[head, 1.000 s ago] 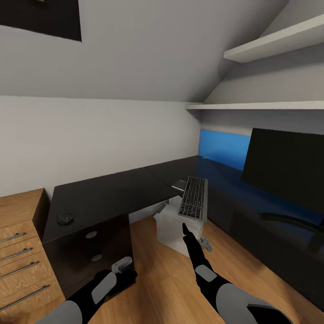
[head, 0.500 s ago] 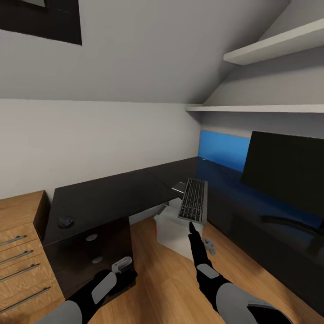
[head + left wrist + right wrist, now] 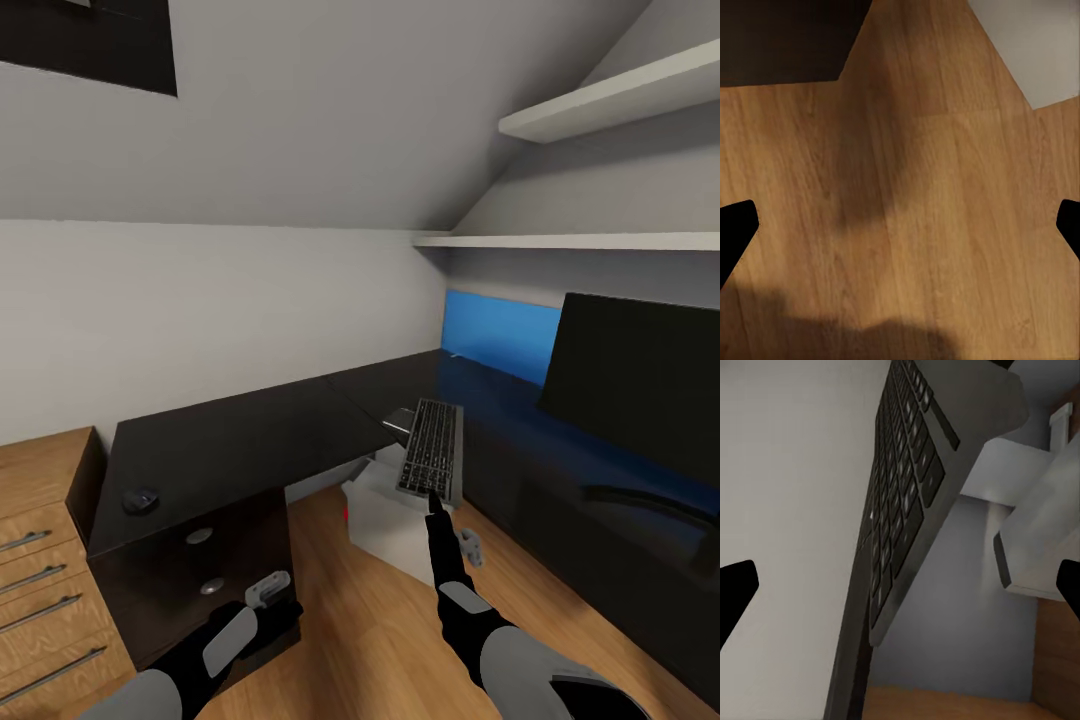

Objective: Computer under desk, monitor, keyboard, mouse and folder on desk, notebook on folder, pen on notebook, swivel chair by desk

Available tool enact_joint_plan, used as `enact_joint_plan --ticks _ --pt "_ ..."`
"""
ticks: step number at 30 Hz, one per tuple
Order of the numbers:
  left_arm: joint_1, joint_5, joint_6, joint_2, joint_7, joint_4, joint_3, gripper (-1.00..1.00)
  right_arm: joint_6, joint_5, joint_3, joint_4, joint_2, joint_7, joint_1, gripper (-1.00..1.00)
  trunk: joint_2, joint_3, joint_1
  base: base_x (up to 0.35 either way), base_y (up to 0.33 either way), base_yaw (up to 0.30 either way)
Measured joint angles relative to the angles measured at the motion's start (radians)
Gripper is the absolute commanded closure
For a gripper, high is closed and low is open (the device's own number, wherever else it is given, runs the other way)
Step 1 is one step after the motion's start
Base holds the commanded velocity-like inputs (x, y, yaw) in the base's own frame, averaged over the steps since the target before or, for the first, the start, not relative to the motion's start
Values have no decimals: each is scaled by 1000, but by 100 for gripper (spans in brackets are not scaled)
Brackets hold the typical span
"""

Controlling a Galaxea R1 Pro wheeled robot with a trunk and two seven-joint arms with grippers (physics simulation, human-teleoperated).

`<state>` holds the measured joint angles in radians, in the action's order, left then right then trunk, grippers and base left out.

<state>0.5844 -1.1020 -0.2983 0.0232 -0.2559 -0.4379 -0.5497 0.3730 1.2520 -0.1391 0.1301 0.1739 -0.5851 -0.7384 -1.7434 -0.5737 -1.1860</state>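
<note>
The flat black keyboard (image 3: 432, 448), pale-marked keys up, is raised above the light grey computer (image 3: 385, 510) and the glossy black counter (image 3: 240, 440)'s inner corner, its near end at the right fingers (image 3: 436, 503); whether they grip it I cannot tell. The left fingers (image 3: 270, 588) are spread wide over wood planks. A small dark mouse (image 3: 141, 499) lies far left; the monitor (image 3: 640, 380) stands right.

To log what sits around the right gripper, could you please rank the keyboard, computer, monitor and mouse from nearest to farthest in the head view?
1. Keyboard: at the right gripper, touching its tip.
2. Computer: just below, on the floor under the desk.
3. Monitor: off to the right on the desk.
4. Mouse: far left, near the desk's end.
</note>
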Motion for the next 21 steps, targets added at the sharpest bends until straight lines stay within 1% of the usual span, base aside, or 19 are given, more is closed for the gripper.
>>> enact_joint_plan --ticks 4,10,14,18,21 --pt "0 0 4 0 0 5 -1 -100 0 0 0 0 0 0 0 -100 0 0 0 38 17 0" --pt "0 0 5 0 0 7 -1 -100 0 0 -2 0 0 0 0 -100 0 0 0 131 86 0" --pt "0 0 5 0 0 7 -1 -100 0 0 -2 1 0 0 0 -100 0 0 0 32 18 0" --pt "0 0 5 -1 0 7 -1 -100 0 0 -3 1 0 0 0 -100 0 0 0 159 3 0" --pt "0 0 5 -1 0 7 -1 -100 0 0 -3 2 0 0 0 -100 0 0 0 68 1 0"
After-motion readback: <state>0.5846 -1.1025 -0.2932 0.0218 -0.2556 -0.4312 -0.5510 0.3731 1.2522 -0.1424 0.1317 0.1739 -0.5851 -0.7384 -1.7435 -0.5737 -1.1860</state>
